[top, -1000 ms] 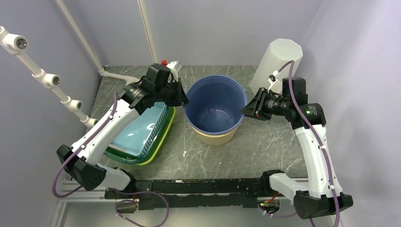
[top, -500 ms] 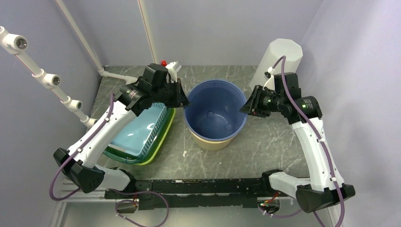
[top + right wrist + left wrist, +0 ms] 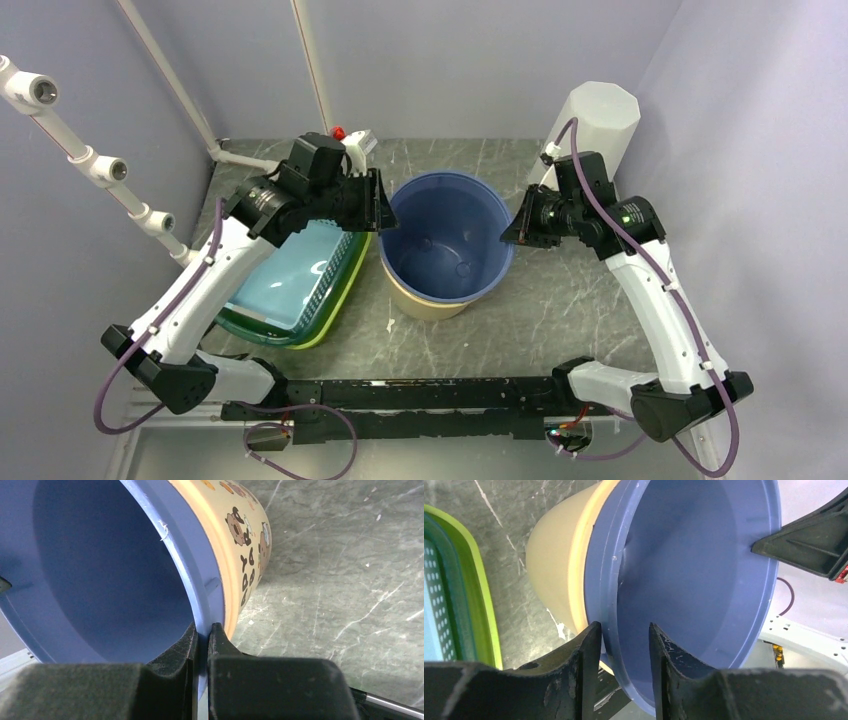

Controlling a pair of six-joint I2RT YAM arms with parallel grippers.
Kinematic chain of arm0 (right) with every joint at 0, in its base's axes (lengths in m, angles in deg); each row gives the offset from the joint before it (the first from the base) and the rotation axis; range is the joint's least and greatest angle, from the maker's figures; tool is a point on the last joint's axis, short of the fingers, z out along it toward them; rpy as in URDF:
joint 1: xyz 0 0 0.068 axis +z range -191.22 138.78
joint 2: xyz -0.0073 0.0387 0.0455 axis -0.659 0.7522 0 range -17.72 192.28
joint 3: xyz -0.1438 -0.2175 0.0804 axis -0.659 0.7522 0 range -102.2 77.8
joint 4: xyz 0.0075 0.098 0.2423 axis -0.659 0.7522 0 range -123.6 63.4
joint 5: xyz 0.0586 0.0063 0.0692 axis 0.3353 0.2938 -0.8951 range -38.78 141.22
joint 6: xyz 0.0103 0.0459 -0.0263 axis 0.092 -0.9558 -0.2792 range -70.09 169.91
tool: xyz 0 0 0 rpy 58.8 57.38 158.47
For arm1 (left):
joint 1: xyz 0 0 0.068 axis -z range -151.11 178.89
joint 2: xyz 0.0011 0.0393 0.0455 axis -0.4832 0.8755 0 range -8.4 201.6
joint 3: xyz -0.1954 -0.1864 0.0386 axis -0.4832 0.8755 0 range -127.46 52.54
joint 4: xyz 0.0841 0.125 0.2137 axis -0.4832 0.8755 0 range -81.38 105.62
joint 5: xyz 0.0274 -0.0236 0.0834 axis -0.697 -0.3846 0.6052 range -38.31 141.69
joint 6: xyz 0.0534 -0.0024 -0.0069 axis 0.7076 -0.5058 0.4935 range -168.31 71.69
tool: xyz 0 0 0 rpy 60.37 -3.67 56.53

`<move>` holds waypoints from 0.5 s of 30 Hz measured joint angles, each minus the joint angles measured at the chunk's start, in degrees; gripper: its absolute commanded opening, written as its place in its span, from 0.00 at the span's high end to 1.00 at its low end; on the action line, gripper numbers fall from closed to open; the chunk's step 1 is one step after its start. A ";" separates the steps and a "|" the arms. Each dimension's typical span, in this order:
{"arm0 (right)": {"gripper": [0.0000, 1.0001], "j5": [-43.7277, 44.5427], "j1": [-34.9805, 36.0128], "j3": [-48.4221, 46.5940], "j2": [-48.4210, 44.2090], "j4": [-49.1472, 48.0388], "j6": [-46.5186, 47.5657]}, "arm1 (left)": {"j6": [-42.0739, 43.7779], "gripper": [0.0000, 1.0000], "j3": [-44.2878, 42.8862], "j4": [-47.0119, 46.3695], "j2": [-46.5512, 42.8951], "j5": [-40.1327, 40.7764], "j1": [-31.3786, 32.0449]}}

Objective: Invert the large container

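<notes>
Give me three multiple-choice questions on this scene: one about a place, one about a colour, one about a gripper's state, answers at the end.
1. Where do the stacked green and teal mesh baskets lie relative to the large tan container printed with cartoon bears?
A) on the robot's right of it
B) on the robot's left of it
C) inside it
2. What colour is the container's inside?
A) blue
B) white
C) red
3. What is the right gripper doing?
A) hanging open above the baskets
B) shut on nothing
C) shut on the container's rim
Answers: 1 B, overhead they sit left of it; 2 A, both wrist views show blue walls; 3 C, its fingers pinch the rim.
</notes>
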State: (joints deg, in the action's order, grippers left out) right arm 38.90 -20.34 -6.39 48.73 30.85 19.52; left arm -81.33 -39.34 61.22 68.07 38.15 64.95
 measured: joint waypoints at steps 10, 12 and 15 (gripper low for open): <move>1.00 -1.51 0.81 -1.27 1.42 -0.28 -0.87 | 3.72 0.20 -5.27 6.45 0.81 1.62 1.25; 1.00 -1.62 0.66 -1.36 1.79 -0.55 -0.87 | 3.58 0.16 -5.18 6.19 0.24 2.97 1.70; 1.00 -1.84 -0.85 -1.36 1.90 -0.61 -0.90 | 2.69 0.12 -1.88 3.21 -3.21 4.92 1.92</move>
State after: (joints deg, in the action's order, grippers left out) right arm 37.07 -21.19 -7.74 50.64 30.23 18.63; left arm -78.64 -41.22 64.43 64.86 43.07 66.87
